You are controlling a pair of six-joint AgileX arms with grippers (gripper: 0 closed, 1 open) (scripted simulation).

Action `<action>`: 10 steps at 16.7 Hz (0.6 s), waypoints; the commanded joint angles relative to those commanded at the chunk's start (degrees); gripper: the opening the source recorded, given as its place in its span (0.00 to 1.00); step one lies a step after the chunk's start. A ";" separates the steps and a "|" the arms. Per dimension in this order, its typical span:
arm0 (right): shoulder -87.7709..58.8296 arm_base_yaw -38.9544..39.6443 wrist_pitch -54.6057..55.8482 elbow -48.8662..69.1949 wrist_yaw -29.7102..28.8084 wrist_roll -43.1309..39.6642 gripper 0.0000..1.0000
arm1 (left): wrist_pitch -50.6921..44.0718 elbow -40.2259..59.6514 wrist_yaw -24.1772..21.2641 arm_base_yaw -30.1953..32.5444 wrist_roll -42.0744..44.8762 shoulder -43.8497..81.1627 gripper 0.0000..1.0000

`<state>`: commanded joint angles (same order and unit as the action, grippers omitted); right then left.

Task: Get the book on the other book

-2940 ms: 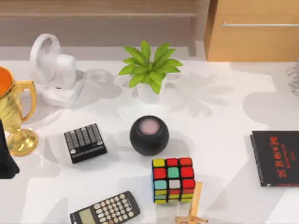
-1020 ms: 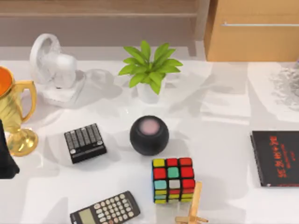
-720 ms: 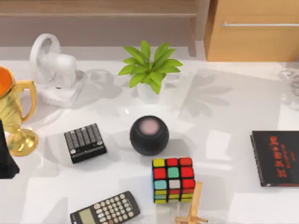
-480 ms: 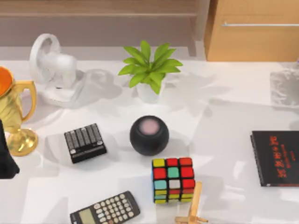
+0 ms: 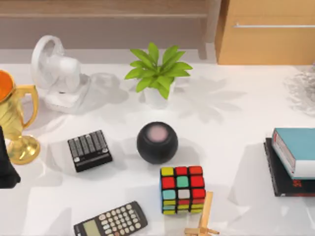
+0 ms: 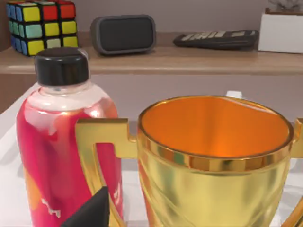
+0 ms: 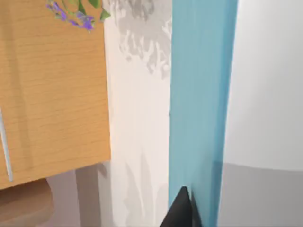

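Note:
The book [image 5: 298, 147], thick with a teal-blue cover and white page edges, lies over the other book [image 5: 285, 184] at the table's right edge. The other book is thin and black, and its front strip with a bit of red lettering shows beneath. In the right wrist view the book's teal cover [image 7: 201, 94] runs close past the camera. My right gripper [image 7: 182, 210] is against it, shut on the book. My left arm [image 5: 6, 169] is parked at the left edge beside the trophy.
A Rubik's cube [image 5: 182, 189], a black round speaker [image 5: 157, 142], a keypad [image 5: 89, 150], a calculator [image 5: 110, 220] and a wooden stand [image 5: 203, 221] fill the middle and front. A plant [image 5: 157, 73], fan [image 5: 56, 73] and gold trophy [image 5: 15, 123] stand farther back and left. A pink bottle [image 6: 61, 142] stands beside the trophy.
The teal-blue book has come into view and now lies over the black book, covering most of its lettering. The left arm has not moved.

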<state>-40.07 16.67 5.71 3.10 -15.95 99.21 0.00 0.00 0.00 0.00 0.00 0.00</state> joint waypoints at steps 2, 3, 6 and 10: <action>0.12 0.20 -0.04 -0.21 -0.03 0.16 0.00 | 0.00 0.00 0.00 0.00 0.00 0.00 1.00; 0.12 0.20 -0.04 -0.21 -0.03 0.16 0.00 | 0.00 0.00 0.00 0.00 0.00 0.00 1.00; -0.29 -0.06 0.25 -0.06 0.05 0.17 0.00 | 0.00 0.00 0.00 0.00 0.00 0.00 1.00; -2.63 -0.36 2.75 -0.18 0.38 -0.03 0.00 | 0.00 0.00 0.00 0.00 0.00 0.00 1.00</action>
<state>-42.69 16.30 8.46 2.92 -15.57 99.18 0.00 0.00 0.00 0.00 0.00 0.00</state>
